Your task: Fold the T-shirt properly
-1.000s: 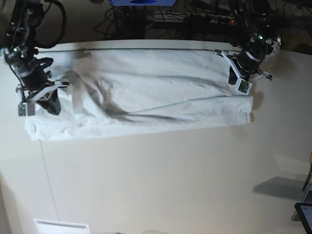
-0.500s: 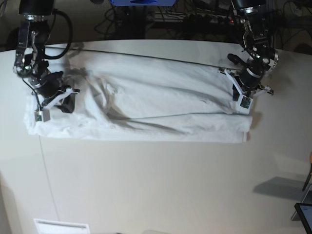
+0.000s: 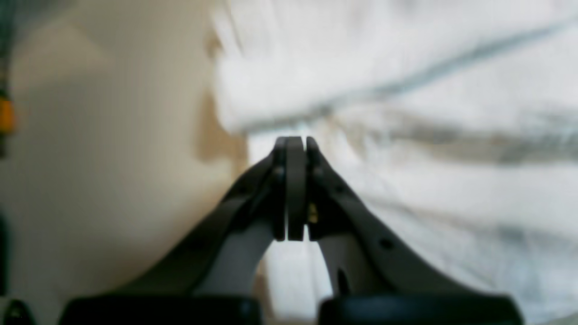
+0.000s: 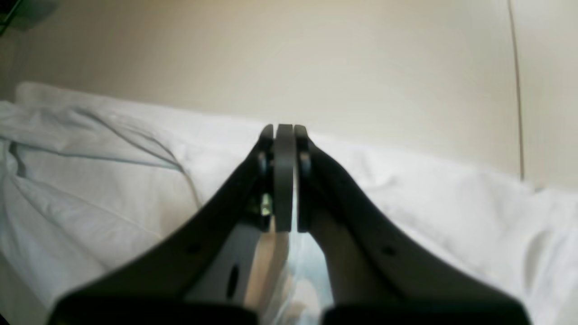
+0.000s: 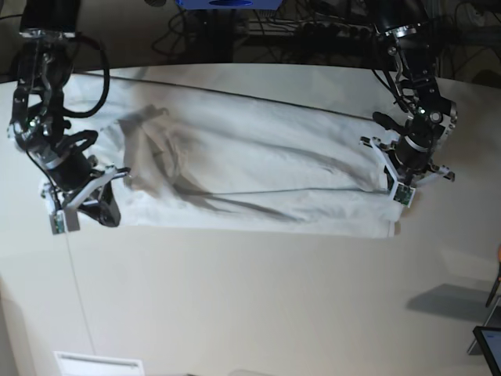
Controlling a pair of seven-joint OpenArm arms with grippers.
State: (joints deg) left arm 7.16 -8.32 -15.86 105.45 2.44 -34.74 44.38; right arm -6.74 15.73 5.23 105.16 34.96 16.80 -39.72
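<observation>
The white T-shirt (image 5: 250,164) lies as a long folded band across the table, bunched and wrinkled near its left end (image 5: 149,145). At the shirt's right end my left gripper (image 5: 397,188) is shut, and a crease in the cloth runs beneath it. In the left wrist view that gripper (image 3: 295,141) has its jaws pressed together over the blurred T-shirt (image 3: 406,90). My right gripper (image 5: 103,211) sits at the near left corner. In the right wrist view it (image 4: 282,128) is shut at the edge of the T-shirt (image 4: 113,180), with a hairline gap beside one pad.
The beige table (image 5: 258,305) has a thin seam (image 5: 78,290) running down its left side. Cables and dark equipment (image 5: 313,31) line the far edge. A white object (image 5: 98,363) lies at the near left, and a dark item (image 5: 489,345) at the far right.
Both grippers have moved toward the near edge, and the shirt's right end has shifted that way too. The near fold now lies lower, and the cloth near the left end has bunched up.
</observation>
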